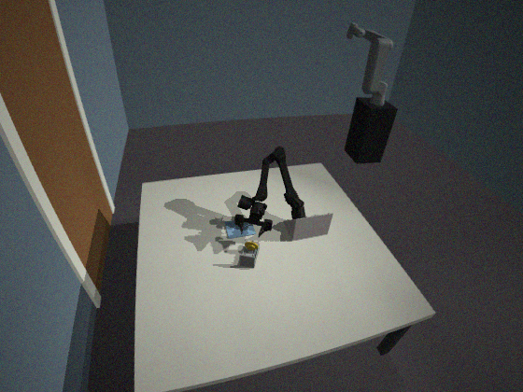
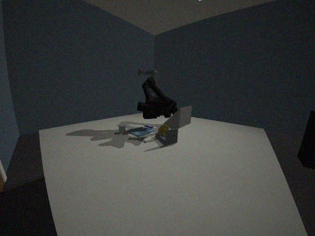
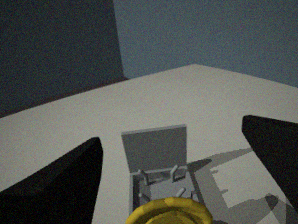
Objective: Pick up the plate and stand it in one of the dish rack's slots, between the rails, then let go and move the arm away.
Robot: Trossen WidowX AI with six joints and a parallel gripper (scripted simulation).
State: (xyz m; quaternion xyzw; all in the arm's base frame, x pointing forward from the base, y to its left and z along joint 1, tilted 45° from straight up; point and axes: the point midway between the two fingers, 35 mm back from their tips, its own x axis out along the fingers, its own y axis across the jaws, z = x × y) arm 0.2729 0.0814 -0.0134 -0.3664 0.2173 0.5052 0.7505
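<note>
The yellow plate stands roughly upright in the grey dish rack, at the end away from the rack's tall end wall. Its lower edge is hidden, so I cannot tell exactly how it sits between the rails. My gripper is open and empty. It hangs above and behind the plate, apart from it. In the wrist view the fingers stand wide to either side, with only the plate's upper part showing at the bottom edge.
A blue flat thing lies beside the rack, under the gripper. A small pale cup and a dark blue bar are near it. A grey upright panel stands by the arm's base. A pale second arm stands beyond the table.
</note>
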